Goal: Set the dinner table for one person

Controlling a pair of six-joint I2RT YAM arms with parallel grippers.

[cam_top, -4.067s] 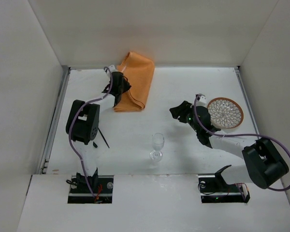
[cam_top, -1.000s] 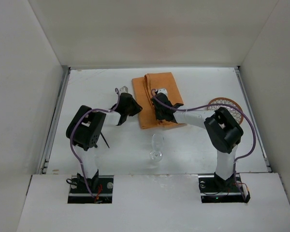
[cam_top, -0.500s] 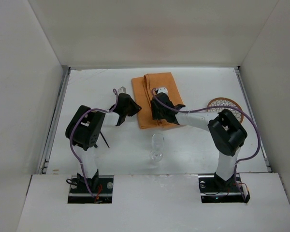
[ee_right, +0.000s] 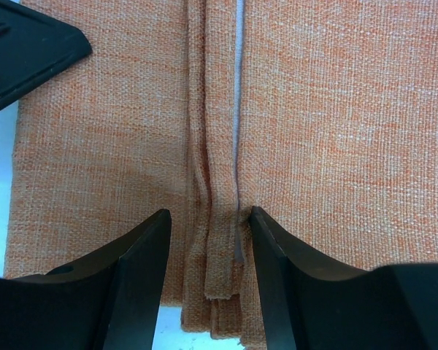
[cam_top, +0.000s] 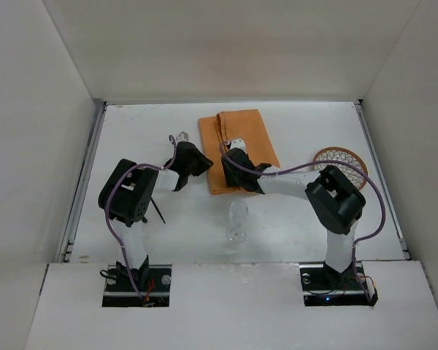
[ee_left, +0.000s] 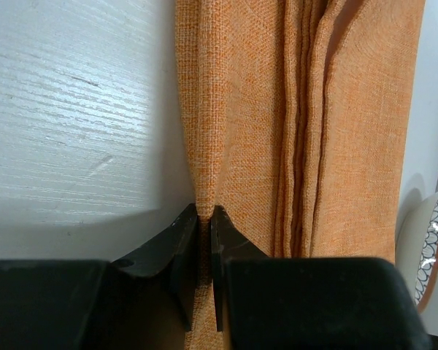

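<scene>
Dinner table point(cam_top: 131, 138), under both grippers, was barely set: left gripper point(ee_left: 206, 215) pinched an edge of the cloth point(cam_top: 241, 135), right gripper point(ee_right: 208, 215) hung unclenched above its folds, plate point(cam_top: 342, 155) and glass point(cam_top: 237, 222) waited unplaced near it.

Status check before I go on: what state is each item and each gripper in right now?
orange cloth: folded, lying flat on the dinner table
left gripper: shut on the orange cloth's edge
right gripper: open, jaws astride the cloth's folds
wine glass: upright, standing free
plate: lying flat, partly hidden by the right arm
</scene>
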